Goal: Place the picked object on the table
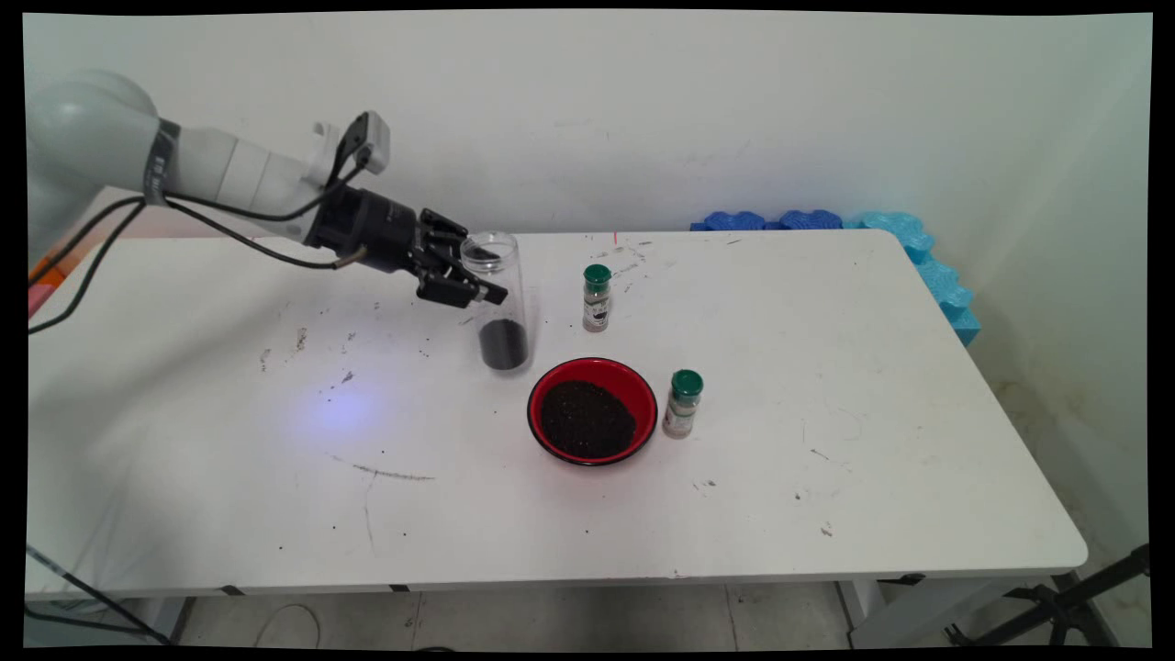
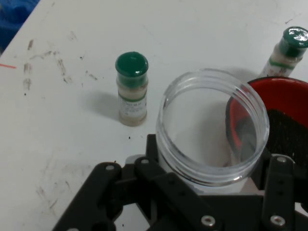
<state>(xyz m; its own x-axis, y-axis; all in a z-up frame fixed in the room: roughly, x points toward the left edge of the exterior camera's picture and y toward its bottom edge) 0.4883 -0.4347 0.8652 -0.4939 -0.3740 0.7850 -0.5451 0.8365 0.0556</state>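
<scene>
- Main view, from above the table's near side: the black pincer [image 1: 473,275] is closed around the upper part of a clear jar [image 1: 497,303], held just above the white table [image 1: 826,386], with dark grains settled in its bottom.
- Hand view, looking along the pincer [image 2: 211,192]: the clear jar [image 2: 214,130] shows its open, threaded mouth, a detail the main view shows only edge-on; the grains inside are hidden here.
- Main view: a red bowl [image 1: 592,410] of dark grains sits just right of and nearer than the jar; the hand view catches only part of the red bowl [image 2: 284,96], behind the jar's rim.
- Both views show two green-capped spice bottles: the far spice bottle [image 1: 597,298] [image 2: 131,89] stands upright beside the jar, the near spice bottle [image 1: 683,404] [image 2: 286,53] just beside the bowl.
- Main view: blue foam pieces [image 1: 881,239] line the table's far right corner.
</scene>
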